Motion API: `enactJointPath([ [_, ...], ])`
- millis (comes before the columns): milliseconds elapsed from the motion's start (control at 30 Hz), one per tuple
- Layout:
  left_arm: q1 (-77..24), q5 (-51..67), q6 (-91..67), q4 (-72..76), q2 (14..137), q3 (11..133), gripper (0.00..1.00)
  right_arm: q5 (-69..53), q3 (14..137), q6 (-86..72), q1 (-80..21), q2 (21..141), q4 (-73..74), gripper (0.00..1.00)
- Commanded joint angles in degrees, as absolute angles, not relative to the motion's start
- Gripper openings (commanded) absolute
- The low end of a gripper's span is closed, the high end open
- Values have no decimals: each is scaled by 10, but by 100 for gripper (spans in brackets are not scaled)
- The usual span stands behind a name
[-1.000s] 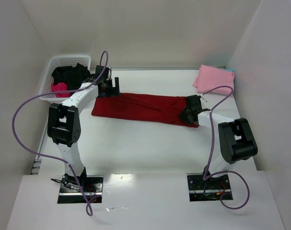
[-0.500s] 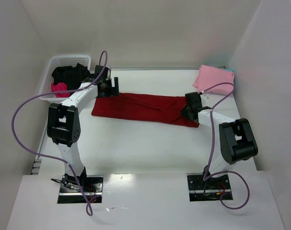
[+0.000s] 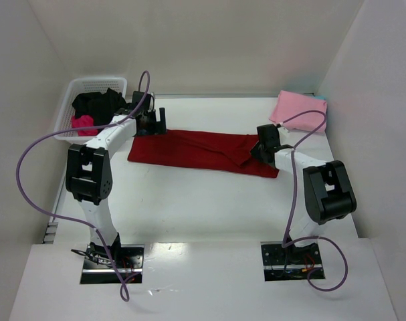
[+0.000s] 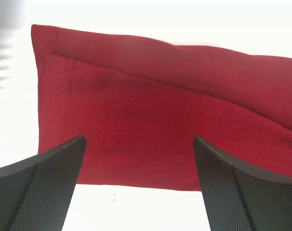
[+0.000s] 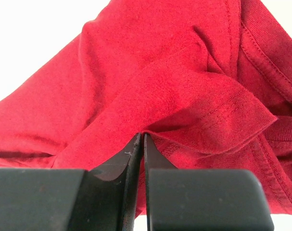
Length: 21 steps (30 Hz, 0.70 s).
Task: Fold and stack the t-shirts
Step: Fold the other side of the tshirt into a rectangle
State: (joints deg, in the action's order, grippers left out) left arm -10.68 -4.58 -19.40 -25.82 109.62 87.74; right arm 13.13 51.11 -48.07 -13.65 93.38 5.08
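Thin pinch on red shirt [image 3: 189, 148]
Right end effector [image 5: 143, 140] clamps one fold edge; we expect slippage on lifting. Left end effector [image 4: 138, 144] gapes, holding nothing.

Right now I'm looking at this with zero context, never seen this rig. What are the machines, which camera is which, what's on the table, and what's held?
These are two small robot arms, the left arm and the right arm, bolted at the near edge of a white table. The wide picture comes from a fixed camera above and behind them. Each close-up comes from a camera on one wrist, looking past its own fingers.

A dark red t-shirt lies across the table in a long strip. A light pink t-shirt sits folded at the far right. A white basket at the far left holds black and magenta cloth.

The right gripper is pinched shut on a fold at the red shirt's right end. The left gripper hangs wide open over its left end, holding nothing.
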Motion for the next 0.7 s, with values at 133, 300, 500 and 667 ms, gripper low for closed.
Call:
enactJointPath([
  [133, -98, -40, -180, -258, 1078, 866, 99, 136, 530, -479, -142, 933, 15, 11],
  [300, -98, -40, -180, -258, 1078, 866, 99, 136, 506, -490, -142, 901, 32, 48],
  [500, -98, -28, -180, -258, 1078, 866, 99, 142, 501, -462, -142, 818, 69, 65],
  [667, -98, -23, -180, -258, 1078, 871, 99, 135, 501, -454, -142, 752, 104, 68],
])
